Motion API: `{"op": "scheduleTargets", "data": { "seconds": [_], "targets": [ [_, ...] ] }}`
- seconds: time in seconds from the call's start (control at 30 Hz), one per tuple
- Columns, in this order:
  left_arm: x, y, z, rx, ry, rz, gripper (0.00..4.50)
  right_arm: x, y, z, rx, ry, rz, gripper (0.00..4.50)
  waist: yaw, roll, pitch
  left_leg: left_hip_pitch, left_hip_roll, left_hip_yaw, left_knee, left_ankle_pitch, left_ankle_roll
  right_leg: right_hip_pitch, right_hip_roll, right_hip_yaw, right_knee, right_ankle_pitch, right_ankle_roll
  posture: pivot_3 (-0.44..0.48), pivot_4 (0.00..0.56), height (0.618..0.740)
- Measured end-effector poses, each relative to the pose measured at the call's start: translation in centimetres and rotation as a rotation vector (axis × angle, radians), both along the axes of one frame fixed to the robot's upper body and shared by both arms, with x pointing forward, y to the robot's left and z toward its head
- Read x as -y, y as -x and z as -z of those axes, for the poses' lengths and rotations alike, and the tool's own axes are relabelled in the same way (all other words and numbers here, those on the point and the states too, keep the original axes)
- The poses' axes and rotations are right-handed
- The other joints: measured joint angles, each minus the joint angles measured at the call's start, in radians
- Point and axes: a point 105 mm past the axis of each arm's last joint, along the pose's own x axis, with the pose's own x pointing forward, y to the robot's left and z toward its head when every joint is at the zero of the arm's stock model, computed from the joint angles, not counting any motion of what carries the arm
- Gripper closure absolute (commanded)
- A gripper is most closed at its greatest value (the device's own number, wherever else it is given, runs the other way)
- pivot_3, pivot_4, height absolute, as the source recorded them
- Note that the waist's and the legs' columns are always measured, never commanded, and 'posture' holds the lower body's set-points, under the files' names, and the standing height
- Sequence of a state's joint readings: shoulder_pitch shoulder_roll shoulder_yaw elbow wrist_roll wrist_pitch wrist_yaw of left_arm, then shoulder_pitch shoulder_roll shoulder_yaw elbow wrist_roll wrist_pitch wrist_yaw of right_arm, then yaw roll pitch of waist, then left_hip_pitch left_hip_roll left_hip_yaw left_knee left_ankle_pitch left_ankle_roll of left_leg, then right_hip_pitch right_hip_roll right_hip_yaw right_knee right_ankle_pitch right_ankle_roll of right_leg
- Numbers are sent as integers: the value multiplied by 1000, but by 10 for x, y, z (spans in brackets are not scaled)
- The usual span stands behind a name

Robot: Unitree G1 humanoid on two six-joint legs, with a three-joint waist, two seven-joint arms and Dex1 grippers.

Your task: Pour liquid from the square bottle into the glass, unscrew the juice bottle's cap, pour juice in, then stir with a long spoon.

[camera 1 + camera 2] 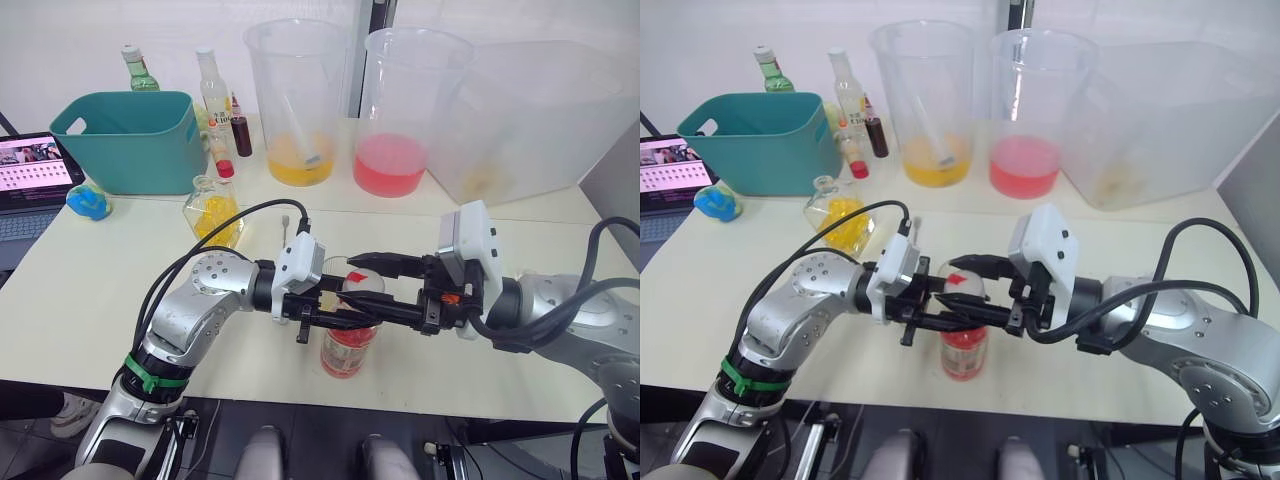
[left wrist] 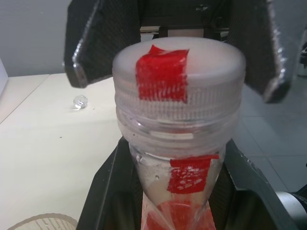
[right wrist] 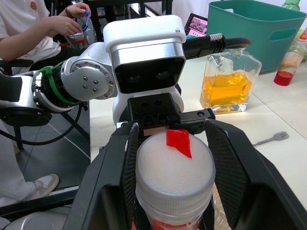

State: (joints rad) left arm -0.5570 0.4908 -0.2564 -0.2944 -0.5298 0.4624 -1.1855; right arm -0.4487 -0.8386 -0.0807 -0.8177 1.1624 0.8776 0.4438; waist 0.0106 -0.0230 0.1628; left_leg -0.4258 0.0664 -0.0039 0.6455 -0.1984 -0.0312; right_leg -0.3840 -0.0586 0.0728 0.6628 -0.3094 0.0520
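While the juice bottle [image 1: 349, 350] stands upright near the front edge of the tabletop [image 1: 90, 300] with pink-red juice inside, the left pincer [image 2: 175, 191] squeezes its neck. The right pincer [image 3: 168, 167] is spread wide around the juice bottle's cap [image 3: 175, 167], which is still on. The square bottle [image 1: 213, 212] holds yellow liquid and sits farther back, on the left. Behind it, one big beaker [image 1: 300, 100] has yellow liquid at the bottom, and another beaker [image 1: 405, 110] has pink liquid. A teal bin [image 1: 130, 140] stands on the left.
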Motion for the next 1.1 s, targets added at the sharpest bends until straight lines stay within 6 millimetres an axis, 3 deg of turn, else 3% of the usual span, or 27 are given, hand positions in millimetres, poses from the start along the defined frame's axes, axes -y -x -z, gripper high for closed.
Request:
{"op": "scheduleTargets", "data": {
  "seconds": [0.3, 0.7, 0.93, 1.1],
  "targets": [
    [0, 1, -1, 6, 2, -2, 3234, 1, 1, 0, 18, 31, -72, 2843, 0, 0, 0, 0, 0, 0, 0, 0, 0, 0, 0, 0, 0, 0, 0, 0, 150, 728],
    [1, 6, 0, 31, -10, -25, 3234, 6, -13, -6, 209, 235, -542, 2843, 0, 0, 0, 3, 0, 0, 0, 0, 0, 4, 0, -1, -2, 0, 0, 0, 150, 728],
    [-4, 5, -1, 19, 1, -64, 3234, 3, -15, -7, 188, 230, -620, 2843, -1, 0, 0, 3, 1, 0, 0, 0, 0, 3, 0, -1, 0, 0, 0, 0, 150, 728],
    [-6, 4, -1, 15, 6, -71, 3234, 1, -15, -13, 57, 164, -602, 2843, -3, 0, 0, 2, 1, 0, 0, 0, 0, 1, 0, -1, 1, 0, 0, 0, 150, 728]
  ]
}}
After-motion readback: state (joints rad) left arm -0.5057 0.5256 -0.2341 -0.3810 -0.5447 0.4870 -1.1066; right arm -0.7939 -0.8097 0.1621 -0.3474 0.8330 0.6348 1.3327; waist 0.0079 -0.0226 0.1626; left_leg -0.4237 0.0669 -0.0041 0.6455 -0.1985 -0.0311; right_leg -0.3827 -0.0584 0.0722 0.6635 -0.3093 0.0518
